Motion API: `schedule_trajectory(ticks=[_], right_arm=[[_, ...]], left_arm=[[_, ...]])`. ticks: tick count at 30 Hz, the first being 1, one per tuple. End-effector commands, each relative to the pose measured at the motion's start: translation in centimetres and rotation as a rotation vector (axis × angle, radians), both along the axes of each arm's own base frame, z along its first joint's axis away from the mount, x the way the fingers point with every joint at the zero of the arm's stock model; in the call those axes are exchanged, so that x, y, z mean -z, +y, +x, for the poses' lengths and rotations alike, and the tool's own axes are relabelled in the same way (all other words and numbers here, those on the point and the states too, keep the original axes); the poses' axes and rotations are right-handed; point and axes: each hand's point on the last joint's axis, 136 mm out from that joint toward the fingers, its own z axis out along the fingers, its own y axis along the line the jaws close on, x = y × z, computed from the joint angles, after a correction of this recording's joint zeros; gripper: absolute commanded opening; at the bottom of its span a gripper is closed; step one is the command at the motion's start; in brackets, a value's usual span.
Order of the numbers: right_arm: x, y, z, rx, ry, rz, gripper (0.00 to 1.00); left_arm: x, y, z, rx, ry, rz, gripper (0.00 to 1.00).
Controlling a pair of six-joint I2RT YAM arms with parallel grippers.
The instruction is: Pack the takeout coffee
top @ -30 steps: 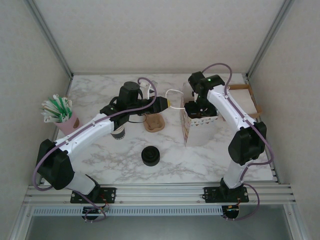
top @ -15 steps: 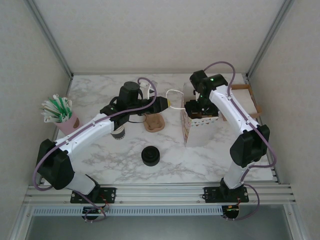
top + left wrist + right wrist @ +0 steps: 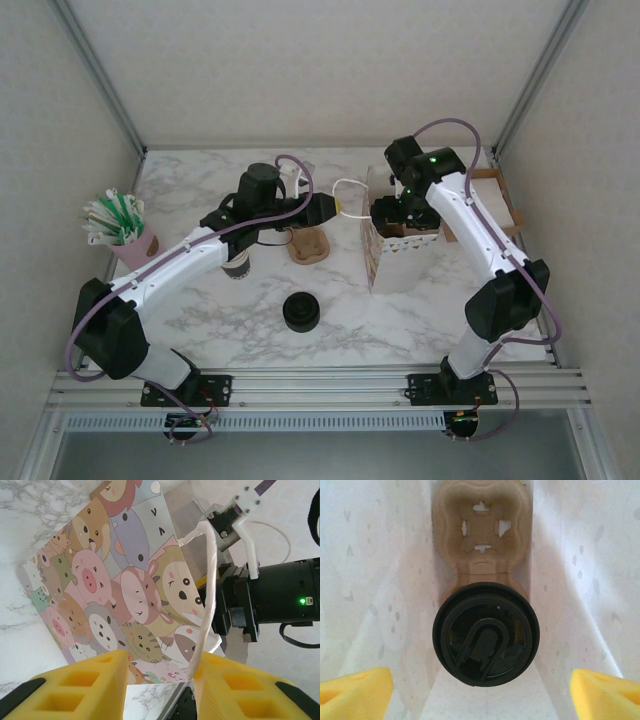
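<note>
The takeout coffee [image 3: 485,633], its round black lid facing up, stands in a brown cardboard carrier [image 3: 481,525] at the bottom of the cartoon-animal paper bag [image 3: 395,255]. My right gripper [image 3: 480,687] hovers open inside the top of the bag, its yellow fingers [image 3: 355,686] wide apart on either side of the cup and touching nothing. My left gripper [image 3: 160,680] is open beside the bag [image 3: 125,580]. The bag's white cord handle [image 3: 207,595] hangs against the inner face of its right finger [image 3: 235,690]. From above, the left gripper [image 3: 335,207] sits just left of the bag.
A stack of lidless cups [image 3: 238,262] stands under the left arm. A low black pile of lids [image 3: 301,312] sits at front centre. A second cardboard carrier [image 3: 308,245] lies left of the bag. A pink cup of stirrers [image 3: 120,225] stands at far left.
My right wrist has risen. The left arm and the bag have stayed put.
</note>
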Motion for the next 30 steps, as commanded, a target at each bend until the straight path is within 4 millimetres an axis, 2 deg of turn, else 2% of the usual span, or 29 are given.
schedule_trajectory(ticks=[1,11,26,30], right_arm=[[-2.0,-0.2,-0.4,0.008,-0.046,0.028,0.91],[-2.6,-0.2,-0.6,0.009,-0.057,0.034,0.91],[-4.8,-0.4,-1.2,0.016,-0.120,0.074,0.91],[-5.6,-0.3,-1.4,0.012,-0.146,0.097,0.90]], left_arm=[[-1.9,-0.4,0.4,0.002,-0.044,-0.035,0.39],[-2.1,-0.5,0.3,0.003,-0.046,-0.035,0.39],[-2.7,-0.5,0.0,0.006,-0.055,-0.040,0.43],[-3.0,-0.4,-0.2,0.003,-0.064,-0.043,0.48]])
